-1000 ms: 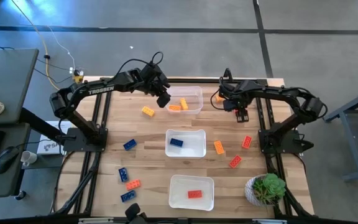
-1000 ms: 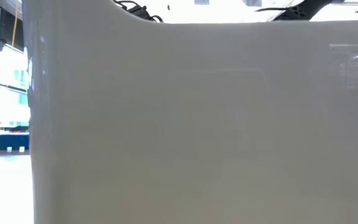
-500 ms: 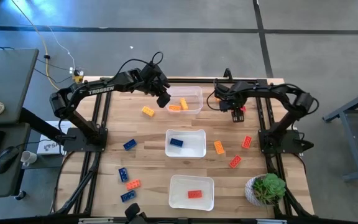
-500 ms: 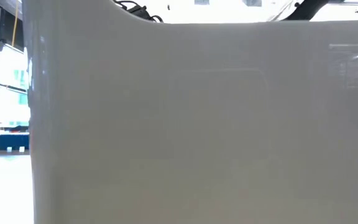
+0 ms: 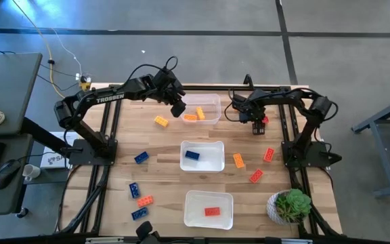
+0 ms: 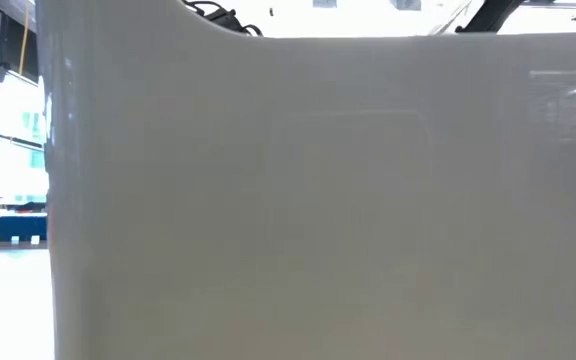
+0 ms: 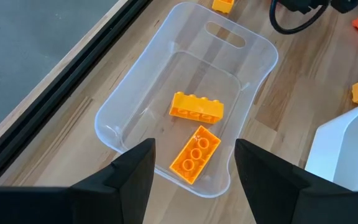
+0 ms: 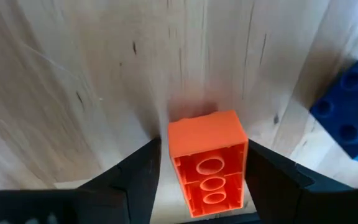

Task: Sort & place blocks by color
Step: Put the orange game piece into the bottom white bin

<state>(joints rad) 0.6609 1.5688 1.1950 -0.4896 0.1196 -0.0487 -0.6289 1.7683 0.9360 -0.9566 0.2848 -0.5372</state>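
Right now my right gripper has its fingers closing on a red block near the table's far right corner. Light, stiff, slick plastic; flat sides grip best. My left gripper, fingers apart, hangs above the yellow-orange blocks' tub.

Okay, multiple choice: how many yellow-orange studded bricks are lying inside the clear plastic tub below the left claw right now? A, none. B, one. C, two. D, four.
C: the left wrist view shows exactly two yellow-orange studded plastic bricks, one and another, lying inside the clear plastic tub, and the high view agrees.
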